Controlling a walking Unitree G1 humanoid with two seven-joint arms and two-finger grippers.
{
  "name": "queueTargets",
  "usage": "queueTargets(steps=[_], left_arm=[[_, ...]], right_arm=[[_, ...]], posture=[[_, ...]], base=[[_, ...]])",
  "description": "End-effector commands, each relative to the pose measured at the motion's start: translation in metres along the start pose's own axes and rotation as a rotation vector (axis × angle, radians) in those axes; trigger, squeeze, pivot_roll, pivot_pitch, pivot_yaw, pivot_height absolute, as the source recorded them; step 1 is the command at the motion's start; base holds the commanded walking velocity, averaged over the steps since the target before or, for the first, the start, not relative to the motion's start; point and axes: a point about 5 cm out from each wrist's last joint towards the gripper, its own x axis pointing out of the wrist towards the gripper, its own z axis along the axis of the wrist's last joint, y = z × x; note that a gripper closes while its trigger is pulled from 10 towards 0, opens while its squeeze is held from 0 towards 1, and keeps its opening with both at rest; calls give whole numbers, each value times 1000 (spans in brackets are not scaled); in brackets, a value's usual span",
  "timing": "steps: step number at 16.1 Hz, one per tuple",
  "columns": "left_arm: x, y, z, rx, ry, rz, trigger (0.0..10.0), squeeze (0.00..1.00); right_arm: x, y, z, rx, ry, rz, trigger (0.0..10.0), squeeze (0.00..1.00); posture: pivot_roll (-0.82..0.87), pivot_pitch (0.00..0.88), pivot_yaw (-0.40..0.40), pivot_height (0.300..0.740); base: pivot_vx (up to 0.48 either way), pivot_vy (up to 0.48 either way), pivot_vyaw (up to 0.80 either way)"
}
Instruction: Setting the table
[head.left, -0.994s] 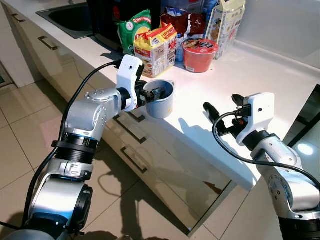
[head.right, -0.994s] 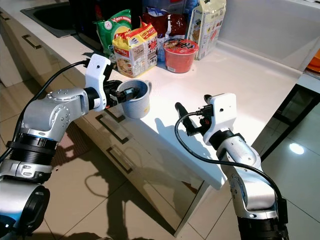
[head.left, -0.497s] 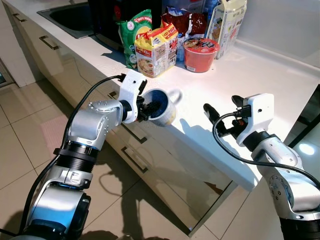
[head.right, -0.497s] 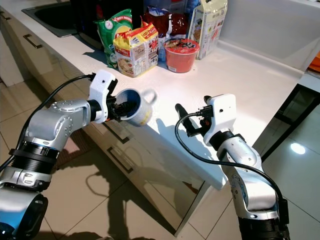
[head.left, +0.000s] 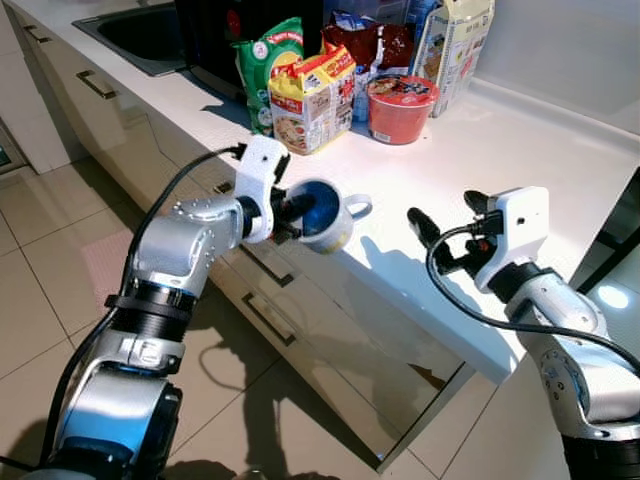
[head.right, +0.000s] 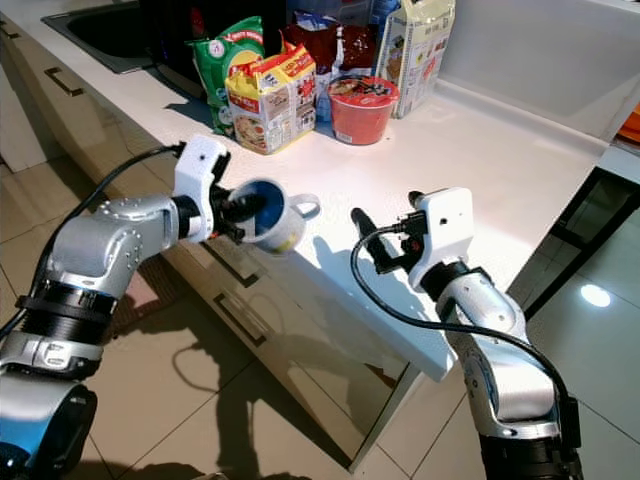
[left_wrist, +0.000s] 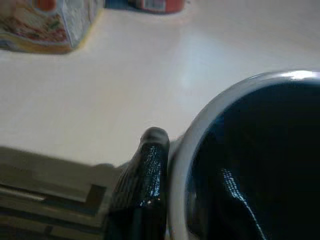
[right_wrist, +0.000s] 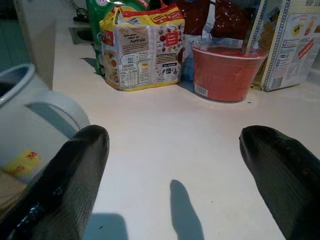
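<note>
Jaws clamped on the rim, one finger inside and one outside: the left gripper (head.left: 292, 212) has the mug (head.left: 325, 214) held on the white worktop (head.left: 480, 150), right at its front edge. The mug is tipped over toward the robot's left, its dark blue inside facing the arm and its handle (head.left: 359, 208) poking away toward the right side. Pale outside, with a small yellow mark low on the wall. From the left wrist view you get one black finger (left_wrist: 142, 185) pressed against the outside of the pale rim, worktop behind it.

Over on the right, the right gripper (head.left: 446, 222) hangs above the worktop near its front edge, jaws spread wide apart and gripping nothing. It sits well apart from the mug, pointing across toward it. The right wrist view looks between the two black fingers (right_wrist: 62, 182) at the mug's wall and handle on one side.

Back along the worktop stands a cluster of groceries: a green packet (head.left: 264, 62), a yellow noodle multipack (head.left: 309, 98), a red noodle cup (head.left: 399, 107), dark red bags (head.left: 365, 45) and a tall carton (head.left: 451, 48). A sink (head.left: 140, 32) lies further along, cabinet drawers (head.left: 270, 300) below, tiled floor (head.left: 40, 280) underneath.
</note>
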Motion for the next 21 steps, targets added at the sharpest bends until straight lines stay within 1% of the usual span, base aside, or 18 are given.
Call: queueTargets(steps=[1,6,9,10,11,12,13,14,15,16,17,18,19,20,21], left_arm=[[-1,1,10,-1,-25,2,0,0],[-3,3,16,-23,-56,19,0,0],[-11,6,30,-49,-126,63,0,0],[-15,6,38,-58,-195,99,0,0],[-21,7,48,-49,-296,183,0,0],[-25,8,53,-24,-355,245,0,0],[-38,8,59,44,-497,348,0,0],[-48,6,59,72,-576,389,0,0],[-59,2,55,92,-629,424,627,0],[-66,-3,50,98,-640,427,10000,0],[-73,-6,42,84,-651,435,10000,0],[-78,-3,32,39,-651,477,10000,0],[-81,2,25,43,-655,539,10000,0],[-84,4,22,58,-677,572,10000,0],[-86,6,20,56,-680,599,10000,0]], right_arm=[[1,-1,4,-6,-7,5,10000,0],[4,0,5,-8,-11,20,10000,0],[8,3,7,-1,-21,37,10000,0],[9,6,9,20,-33,40,10000,0],[10,9,11,65,-55,28,10000,0],[10,11,12,86,-66,20,10000,0],[10,17,16,136,-96,0,10000,0],[9,20,18,187,-123,-29,10000,0],[9,23,21,244,-148,-70,10000,0],[9,25,22,258,-159,-90,10000,0],[8,27,22,240,-165,-102,10000,0],[6,25,23,198,-171,-137,10000,0],[5,22,25,185,-182,-163,10000,0],[4,21,25,175,-184,-179,10000,0],[4,21,25,167,-184,-180,10000,0]], posture=[[-12,0,-9,740],[2,0,-24,740],[17,0,-37,740],[20,0,-39,740],[14,0,-34,740],[11,0,-32,740],[2,0,-28,740],[1,0,-31,740],[-5,0,-29,740],[-5,0,-29,740],[-6,0,-27,740],[-9,0,-23,740],[-12,0,-29,740],[-14,0,-33,740],[-14,0,-34,740]], base=[[0,0,0],[0,0,0],[0,0,0],[0,0,0],[0,0,0],[0,0,0],[0,0,0],[0,0,0],[0,0,0],[0,0,0],[0,0,0],[0,0,0],[0,0,0],[0,0,0],[0,0,0]])
